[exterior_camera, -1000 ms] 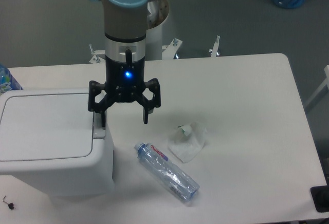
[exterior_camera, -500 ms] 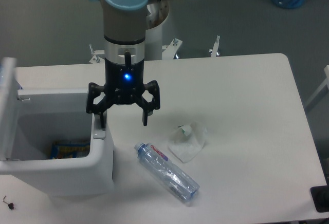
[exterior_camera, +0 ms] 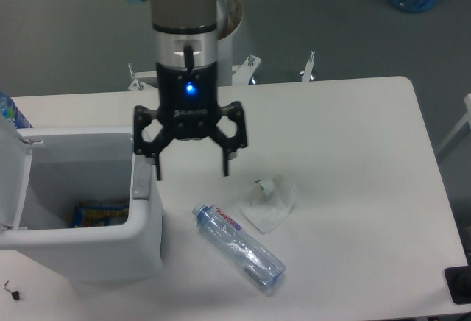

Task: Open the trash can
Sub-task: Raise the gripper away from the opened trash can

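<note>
The white trash can (exterior_camera: 140, 244) stands at the table's left front. Its lid (exterior_camera: 15, 185) is swung up on the left side, and a blue and yellow packet (exterior_camera: 99, 213) shows inside. The grey push tab (exterior_camera: 141, 185) sits on the can's right rim. My gripper (exterior_camera: 191, 171) hangs just right of and above that rim with its fingers spread open and nothing between them. Its left finger (exterior_camera: 156, 163) is next to the tab; I cannot tell whether they touch.
A clear plastic bottle (exterior_camera: 239, 247) lies on the table right of the can. A crumpled white paper (exterior_camera: 268, 203) lies beyond it. A blue bottle (exterior_camera: 6, 111) peeks in at the left edge. A black object (exterior_camera: 458, 284) is at the right front corner.
The lid went from shut flat to swung up and open. My gripper has risen slightly and shifted a little to the right, its fingers still spread.
</note>
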Robot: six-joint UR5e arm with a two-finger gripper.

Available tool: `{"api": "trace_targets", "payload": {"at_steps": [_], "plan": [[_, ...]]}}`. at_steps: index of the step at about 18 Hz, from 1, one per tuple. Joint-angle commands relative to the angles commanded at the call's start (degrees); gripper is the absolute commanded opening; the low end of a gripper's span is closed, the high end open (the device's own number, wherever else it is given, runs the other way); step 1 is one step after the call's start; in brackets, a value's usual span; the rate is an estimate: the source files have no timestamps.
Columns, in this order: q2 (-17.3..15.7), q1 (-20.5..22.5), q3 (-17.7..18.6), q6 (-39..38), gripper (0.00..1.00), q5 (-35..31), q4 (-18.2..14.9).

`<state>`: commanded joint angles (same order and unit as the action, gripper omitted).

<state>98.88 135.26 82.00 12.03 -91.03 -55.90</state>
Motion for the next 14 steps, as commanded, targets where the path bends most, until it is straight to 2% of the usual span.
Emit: {"api": "trace_targets", "payload": {"at_steps": [5, 9, 14], "plan": [[-0.3, 4.3, 0.3, 11.0, 1.00, -4.4, -0.9], [-1.5, 10.4, 0.7, 18.7, 1.00, -5.0, -4.3], [-2.4, 15.2, 3.0, 31.7, 1.00, -4.9, -4.3]]}}
